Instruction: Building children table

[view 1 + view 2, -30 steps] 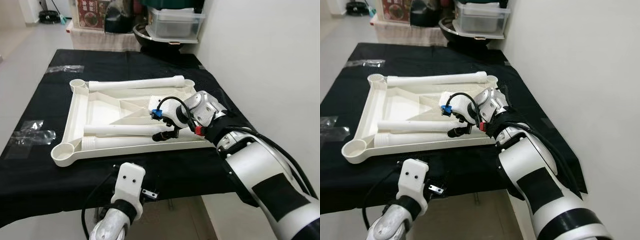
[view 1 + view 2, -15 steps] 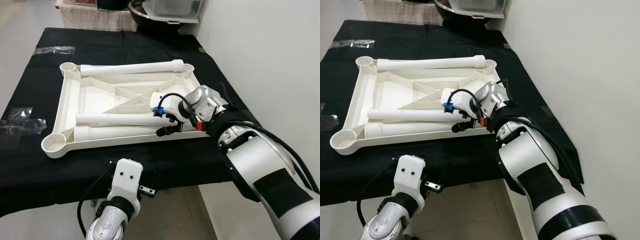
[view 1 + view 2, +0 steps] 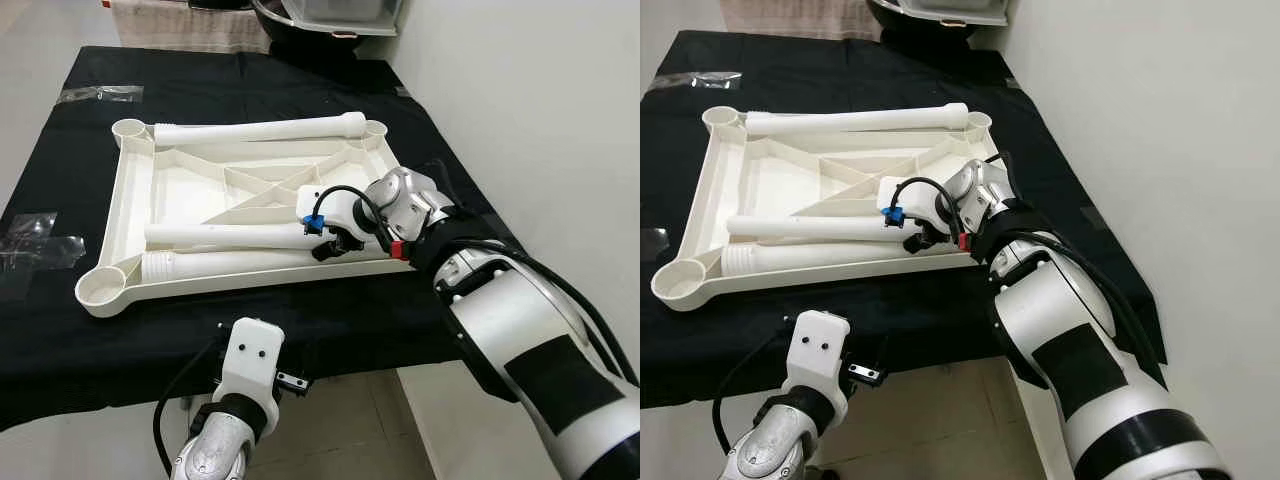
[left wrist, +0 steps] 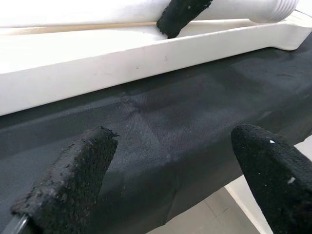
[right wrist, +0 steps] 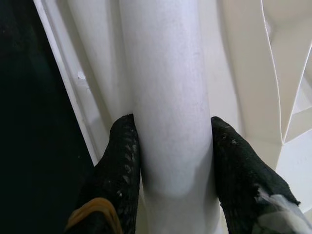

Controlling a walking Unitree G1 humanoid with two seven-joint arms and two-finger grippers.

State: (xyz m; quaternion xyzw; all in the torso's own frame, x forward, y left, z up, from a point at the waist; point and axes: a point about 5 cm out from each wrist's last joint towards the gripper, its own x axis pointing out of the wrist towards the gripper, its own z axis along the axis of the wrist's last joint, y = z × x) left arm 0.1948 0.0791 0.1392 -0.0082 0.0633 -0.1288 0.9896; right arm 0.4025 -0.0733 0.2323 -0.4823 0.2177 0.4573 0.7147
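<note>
A white plastic tabletop (image 3: 130, 215) lies upside down on the black-covered table (image 3: 250, 80). One white leg (image 3: 255, 129) rests along its far edge. Two more legs lie side by side near the front: an upper leg (image 3: 220, 235) and a ribbed-end leg (image 3: 230, 263). My right gripper (image 3: 325, 247) is shut on the right end of the upper leg (image 5: 165, 107), one black finger (image 5: 122, 156) on each side. My left gripper (image 4: 170, 165) is held open by the table's front edge, facing the tabletop's rim (image 4: 122, 58).
A crumpled clear bag (image 3: 35, 238) lies at the table's left edge and a clear strip (image 3: 100, 93) at the far left. A dark pan and a plastic bin (image 3: 320, 10) stand behind the table. A white wall (image 3: 540, 100) runs close on the right.
The head camera has tilted, so the whole scene has shifted left and up in the picture. My right gripper stays at the leg's end, its fingers drawn in slightly closer.
</note>
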